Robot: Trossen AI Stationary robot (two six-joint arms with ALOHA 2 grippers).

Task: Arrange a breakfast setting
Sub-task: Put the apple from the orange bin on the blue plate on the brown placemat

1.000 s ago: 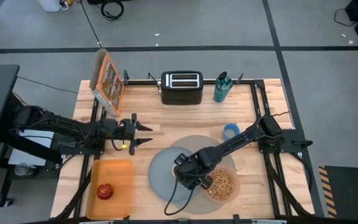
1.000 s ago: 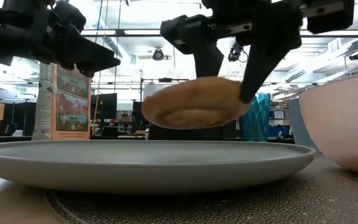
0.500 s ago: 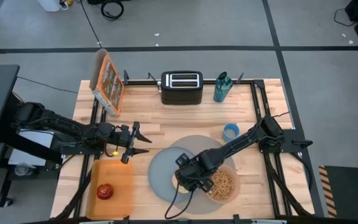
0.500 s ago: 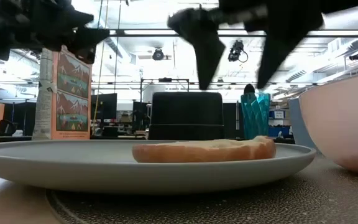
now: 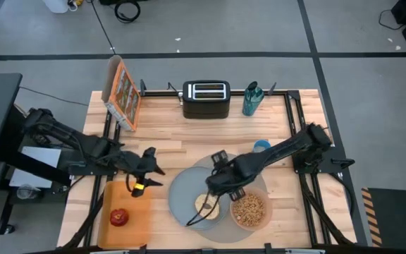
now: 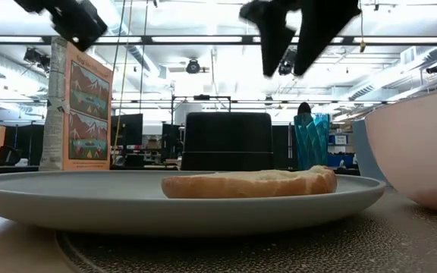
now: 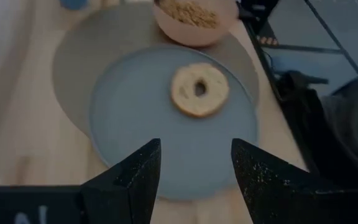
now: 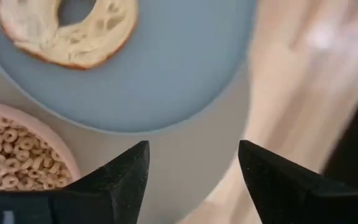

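Note:
The bagel (image 5: 206, 204) lies flat on the grey-blue plate (image 5: 185, 194), clear in the low view too (image 6: 249, 182). The plate sits on the round grey mat (image 5: 220, 164). A pink bowl (image 5: 249, 210) of cereal rings stands on the mat at the plate's right. The blue cup (image 5: 261, 147) stands by the mat's far right edge. A red apple (image 5: 119, 216) rests on the orange tray (image 5: 136, 201). My right gripper (image 6: 294, 53) hangs open on the far side of the bagel, empty. My left gripper (image 5: 149, 171) is open over the tray's far edge, pointing toward the plate.
A black toaster (image 5: 206, 99), a teal cup of utensils and an upright cereal box (image 5: 122, 92) stand along the far edge. Bare wood lies between them and the mat. Black rails run along the table's left and right sides.
My right gripper has opened and let go of the bagel, which dropped from a tilted hold to lie flat on the plate. That gripper then rose and drew toward the far edge. My left gripper rose, swung toward the near edge and turned to face the plate.

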